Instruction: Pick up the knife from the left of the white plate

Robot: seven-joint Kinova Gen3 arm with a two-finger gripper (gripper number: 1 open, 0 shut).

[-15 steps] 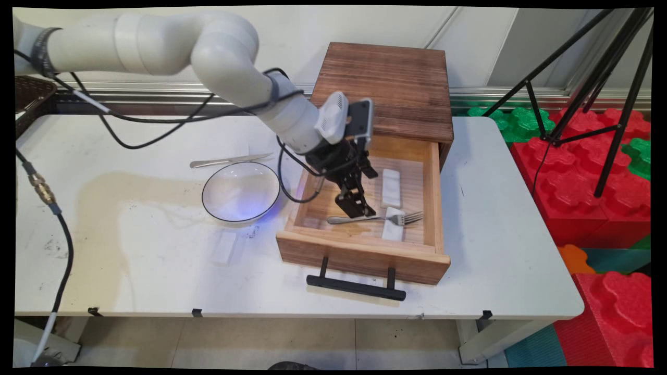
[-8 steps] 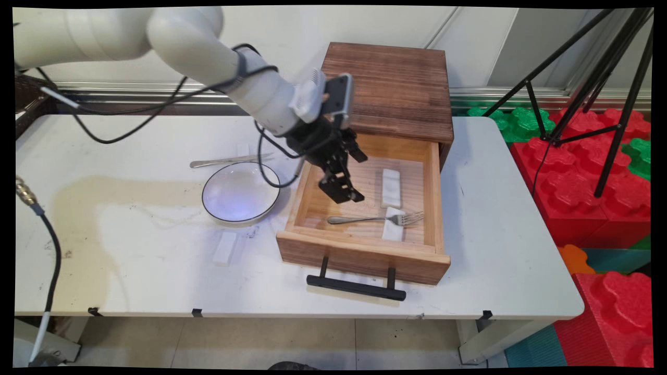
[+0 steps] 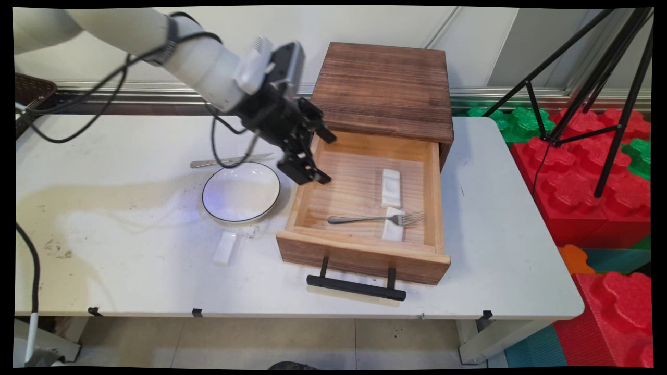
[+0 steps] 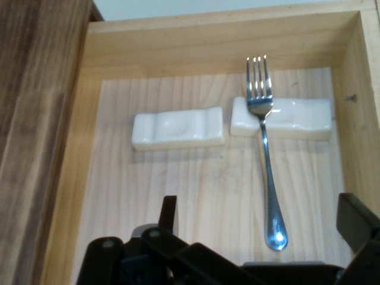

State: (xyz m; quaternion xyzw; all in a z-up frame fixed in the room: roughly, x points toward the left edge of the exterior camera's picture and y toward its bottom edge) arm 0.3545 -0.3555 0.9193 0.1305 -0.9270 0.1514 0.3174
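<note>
Wooden drawer (image 3: 365,208) stands pulled open from its dark-topped cabinet (image 3: 385,88). Only the main view shows what lies left of the drawer: white bowl (image 3: 241,191), knife (image 3: 229,161) behind the bowl, white rest (image 3: 225,248) in front of it. The hand view gives the drawer's inside close up: steel fork (image 4: 265,160), tines on one white rest (image 4: 285,117), a second rest (image 4: 178,129) beside it. Gripper (image 3: 307,156) hangs tilted above the drawer's left wall, empty, fingers (image 4: 168,212) spread wide.

Bowl (image 3: 241,191), knife (image 3: 229,161), white rest (image 3: 225,248) on table (image 3: 500,250).
</note>
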